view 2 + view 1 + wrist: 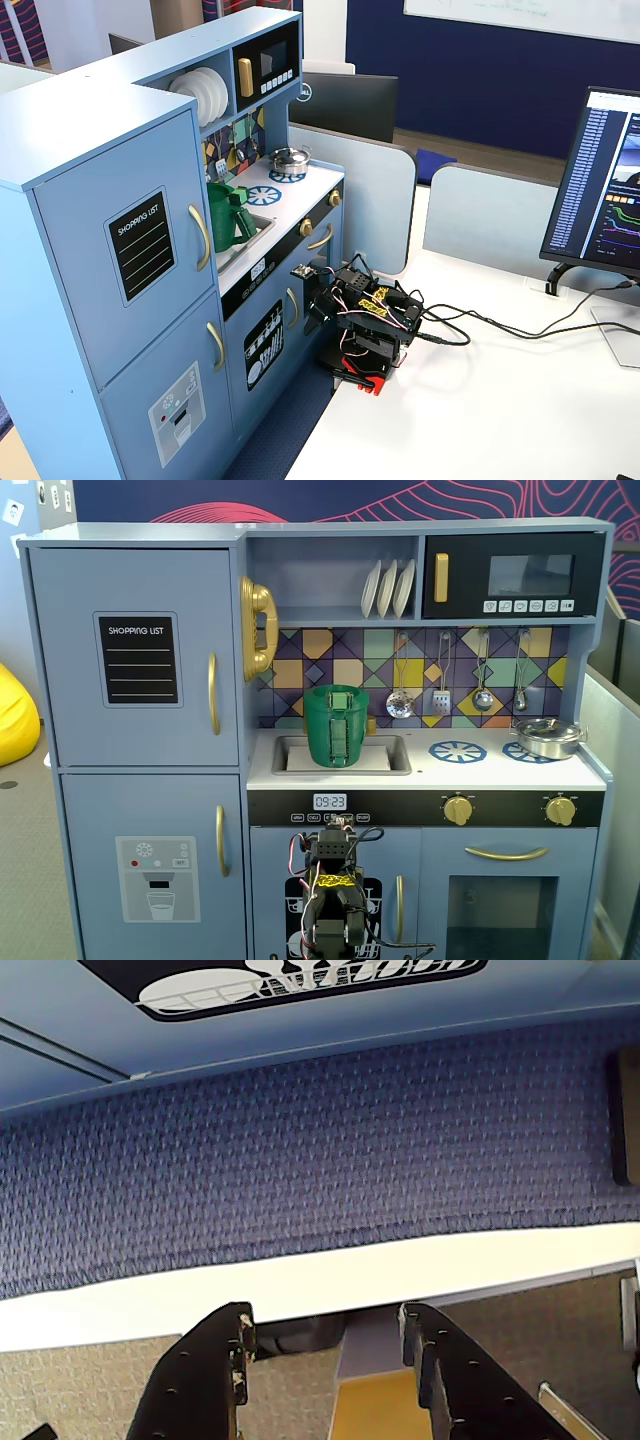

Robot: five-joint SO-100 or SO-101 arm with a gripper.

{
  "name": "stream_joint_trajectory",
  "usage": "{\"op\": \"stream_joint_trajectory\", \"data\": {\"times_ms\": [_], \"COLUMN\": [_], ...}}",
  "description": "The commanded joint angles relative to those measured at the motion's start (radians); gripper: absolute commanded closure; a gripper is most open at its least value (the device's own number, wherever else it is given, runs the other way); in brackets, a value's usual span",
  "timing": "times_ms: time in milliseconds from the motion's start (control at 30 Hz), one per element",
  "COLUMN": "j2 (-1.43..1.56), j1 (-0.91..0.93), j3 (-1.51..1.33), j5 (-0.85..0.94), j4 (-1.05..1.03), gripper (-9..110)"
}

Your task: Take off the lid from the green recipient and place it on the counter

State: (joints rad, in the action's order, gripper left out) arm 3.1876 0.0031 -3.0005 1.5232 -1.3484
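Observation:
The green recipient [336, 732] stands in the sunken sink of the white counter [480, 768], with the lid [336, 690] sitting on its top. Both also show in the other fixed view, the recipient [228, 218] with the lid [221, 187] on it. My arm [335, 900] is folded low in front of the kitchen's lower doors, well below the counter and far from the recipient. In the wrist view my gripper [325, 1315] is open and empty, its black fingers [215, 1360] apart over the blue carpet and a white table edge.
A silver pot [547, 737] with its own lid sits on the right burner ring. Utensils hang on the backsplash above the counter. The arm's base [365, 345] sits at the edge of a white table, with cables and a monitor [600, 180] to the right.

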Motion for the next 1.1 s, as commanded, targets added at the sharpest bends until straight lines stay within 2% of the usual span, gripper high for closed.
{"op": "stream_joint_trajectory", "data": {"times_ms": [0,500,567,700,833,900,1067], "j2": [-0.009,-0.009,-0.009,-0.011,-0.071,-0.129,-0.229], "j1": [0.017,0.048,0.058,0.063,0.089,0.094,0.089], "j3": [0.005,0.003,0.003,0.031,0.21,0.322,0.568], "j5": [-0.017,-0.012,-0.008,0.008,0.057,0.083,0.025], "j4": [-0.184,-0.184,-0.184,-0.021,0.132,0.201,0.33], "gripper": [93,92,82,78,78,73,80]}}
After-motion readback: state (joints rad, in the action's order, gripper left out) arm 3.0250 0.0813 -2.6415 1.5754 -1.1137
